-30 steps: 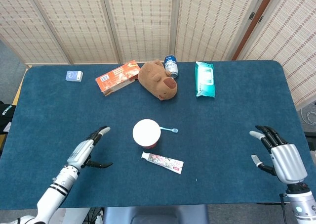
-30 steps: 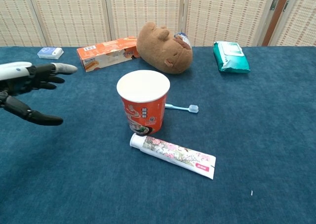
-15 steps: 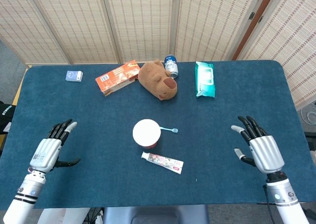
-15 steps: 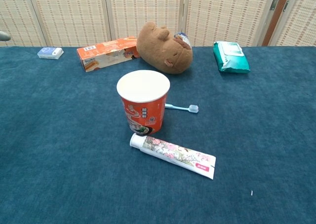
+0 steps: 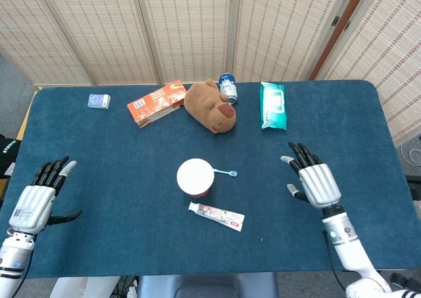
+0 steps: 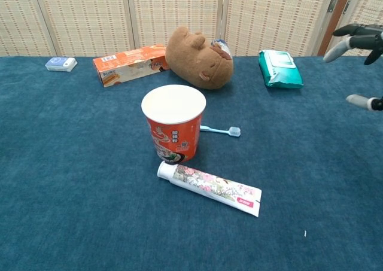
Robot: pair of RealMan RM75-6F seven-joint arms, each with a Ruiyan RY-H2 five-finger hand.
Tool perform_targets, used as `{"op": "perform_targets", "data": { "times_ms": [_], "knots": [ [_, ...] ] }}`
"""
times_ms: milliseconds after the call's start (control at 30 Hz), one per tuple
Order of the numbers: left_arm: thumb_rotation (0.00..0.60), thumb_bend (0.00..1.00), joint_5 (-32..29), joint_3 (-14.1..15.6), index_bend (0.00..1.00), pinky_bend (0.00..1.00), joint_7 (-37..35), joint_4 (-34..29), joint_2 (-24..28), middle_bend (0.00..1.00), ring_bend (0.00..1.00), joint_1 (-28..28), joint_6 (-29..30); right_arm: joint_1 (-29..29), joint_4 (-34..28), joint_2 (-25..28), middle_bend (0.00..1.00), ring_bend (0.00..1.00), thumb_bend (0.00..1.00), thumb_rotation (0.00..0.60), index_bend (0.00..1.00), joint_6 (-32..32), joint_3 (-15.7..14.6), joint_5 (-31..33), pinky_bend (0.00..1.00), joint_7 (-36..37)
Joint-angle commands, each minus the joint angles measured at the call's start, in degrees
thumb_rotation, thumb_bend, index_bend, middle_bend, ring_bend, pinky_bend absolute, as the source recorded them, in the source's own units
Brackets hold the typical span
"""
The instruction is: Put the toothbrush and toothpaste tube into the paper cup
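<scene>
Showing both of my hands empty at the start of the work: the fingers of my right hand [image 5: 314,181] are spread and extended over the blue table [image 5: 99,147], grasping nothing, and the hand hovers well to the right of the paper cup [image 5: 195,177], apart from every object; only its fingertips enter the chest view at the right edge. My left hand [image 5: 37,202] likewise has its fingers released and splayed, thumb out to the side, holding nothing, well to the left of the cup near the table's edge, and it does not appear in the chest view. The cup stands upright near the table's centre, its mouth open and, as far as the chest view shows, with nothing inside. The toothbrush [image 6: 220,130] lies flat just behind the cup and to its right, its handle end hidden by the cup, its head pointing right. The toothpaste tube [image 6: 209,188] lies flat just in front of the cup, its cap end near the cup's base, whether touching I cannot tell. Neither item is in the cup, so I judge the task not yet begun: both picks and both insertions remain.
</scene>
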Motion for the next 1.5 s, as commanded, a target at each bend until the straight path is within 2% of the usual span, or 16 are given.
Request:
{"op": "perform_targets", "data": {
  "times_ms": [33,367,767,933,1033,1500],
  "knots": [
    [0.6,0.0,0.1,-0.1,0.0,0.0,-0.6,0.3,0.5,0.0,0.0,0.4,0.3,2.7,2.8,-3.1,0.05,0.0,0.22,0.6,0.28,-2.7,0.9,2.4,0.29,-3.3],
    [0.6,0.0,-0.1,-0.8,0.0,0.0,-2.0,0.6,1.9,0.0,0.0,1.2,0.7,8.9,12.1,-12.9,0.05,0.0,0.22,0.6,0.31,-7.7,1.8,7.4,0.29,-8.4],
    [0.6,0.0,-0.1,-1.2,0.0,0.0,-3.4,1.4,2.9,0.0,0.0,1.9,0.7,13.9,22.2,-23.9,0.05,0.0,0.22,0.6,0.33,-8.4,2.4,9.7,0.29,-10.5],
    [0.6,0.0,-0.1,-1.3,0.0,0.0,-4.0,1.7,3.4,0.0,0.0,2.2,0.8,15.8,26.0,-27.1,0.01,0.0,0.22,0.6,0.29,-9.2,2.8,10.4,0.27,-10.7],
    [0.6,0.0,0.0,-1.4,0.0,0.0,-4.4,1.8,3.8,0.0,0.0,2.4,0.9,16.8,28.1,-28.9,0.0,0.0,0.18,0.6,0.25,-9.5,3.2,10.9,0.27,-10.8],
    [0.6,0.0,-0.1,-1.5,0.0,0.0,-6.0,2.7,4.4,0.0,0.0,2.9,0.5,19.7,34.2,-34.0,0.0,0.0,0.16,0.6,0.25,-9.9,4.0,12.1,0.27,-10.7]
  ]
}}
